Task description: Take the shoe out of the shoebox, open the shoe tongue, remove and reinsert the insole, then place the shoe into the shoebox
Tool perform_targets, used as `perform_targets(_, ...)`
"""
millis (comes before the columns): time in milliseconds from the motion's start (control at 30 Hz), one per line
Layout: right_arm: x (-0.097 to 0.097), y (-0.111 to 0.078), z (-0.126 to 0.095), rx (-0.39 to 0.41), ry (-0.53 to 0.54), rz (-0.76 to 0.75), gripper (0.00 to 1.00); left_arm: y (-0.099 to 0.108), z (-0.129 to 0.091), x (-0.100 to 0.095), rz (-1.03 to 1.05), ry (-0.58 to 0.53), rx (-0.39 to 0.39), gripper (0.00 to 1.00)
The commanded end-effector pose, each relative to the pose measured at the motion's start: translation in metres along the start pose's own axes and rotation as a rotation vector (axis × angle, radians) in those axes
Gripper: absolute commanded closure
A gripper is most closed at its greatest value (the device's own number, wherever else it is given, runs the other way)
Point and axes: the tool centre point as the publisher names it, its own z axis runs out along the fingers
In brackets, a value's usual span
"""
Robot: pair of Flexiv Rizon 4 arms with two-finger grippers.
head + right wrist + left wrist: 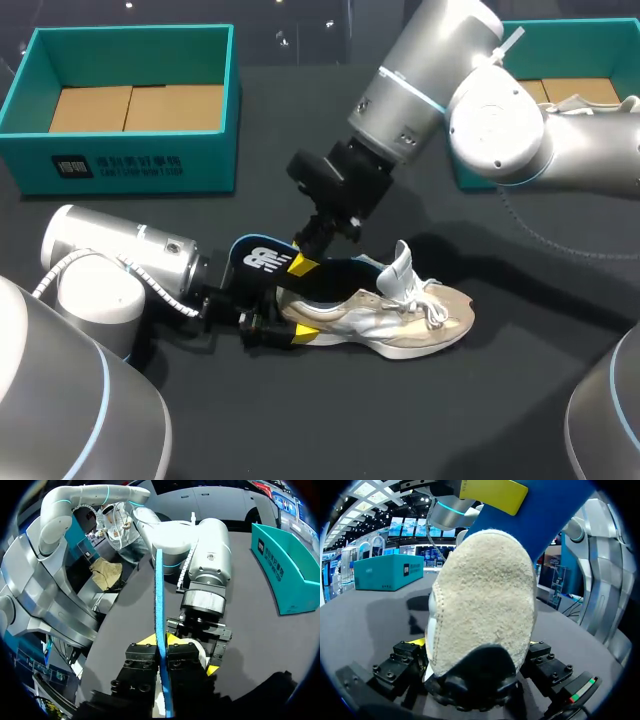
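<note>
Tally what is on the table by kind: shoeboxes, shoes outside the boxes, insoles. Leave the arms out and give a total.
Shoeboxes: 2, the left shoebox and the right shoebox
Shoes outside the boxes: 1, the shoe
Insoles: 1, the insole
Total: 4

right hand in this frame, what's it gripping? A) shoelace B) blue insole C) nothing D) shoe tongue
B: the right hand pinches the blue insole from both sides, above the shoe that the left hand clamps at the heel.
</note>
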Motion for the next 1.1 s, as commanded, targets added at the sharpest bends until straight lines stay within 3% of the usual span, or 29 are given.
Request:
perform_targets(33, 0.000, 0.000, 0.001, 0.001, -0.001, 0.000, 1.00, 0.001, 0.002, -0.001, 0.000, 0.001, 0.000, 1.00)
perform_targets(100, 0.000, 0.004, 0.000, 0.027, 0.045, 0.009, 1.00, 0.001, 0.002, -0.001, 0.000, 0.001, 0.000, 1.00)
perform_targets(333, 0.014, 0.048, -0.032, -0.112, -0.029, -0.136, 1.00, 0.001, 0.002, -0.001, 0.000, 0.001, 0.000, 1.00)
perform_targets(633, 0.040, 0.091, -0.071, -0.370, -0.164, -0.187, 1.00, 0.001, 0.002, -0.001, 0.000, 0.001, 0.000, 1.00)
perform_targets(867, 0.068, 0.108, -0.097, -0.471, -0.208, -0.136, 1.00, 0.001, 0.002, -0.001, 0.000, 0.001, 0.000, 1.00)
perform_targets(1100, 0.098, 0.110, -0.118, -0.542, -0.264, -0.069, 1.00, 0.001, 0.002, -0.001, 0.000, 0.001, 0.000, 1.00)
